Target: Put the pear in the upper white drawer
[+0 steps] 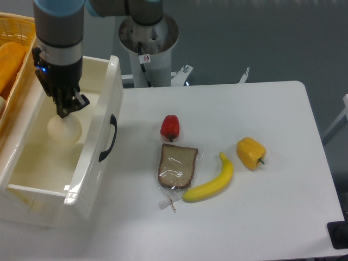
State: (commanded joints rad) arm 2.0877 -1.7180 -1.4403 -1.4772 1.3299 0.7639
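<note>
The pear (64, 130), pale cream and round, is held within the upper white drawer (106, 95), near its back left part. The drawer is pulled open, its curved black handle (110, 139) facing the table. My gripper (64, 112) reaches straight down into the drawer, directly above the pear. Its dark fingers are pinched together on the top of the pear, at the stem. The stem itself is hidden by the fingers. Whether the pear rests on the drawer floor I cannot tell.
A woven yellow basket (22, 27) with an orange item sits behind the drawer at far left. On the table lie a red pepper (170, 126), bagged bread (177, 165), a banana (211, 182) and a yellow bell pepper (250, 153). The arm's base (148, 41) stands behind.
</note>
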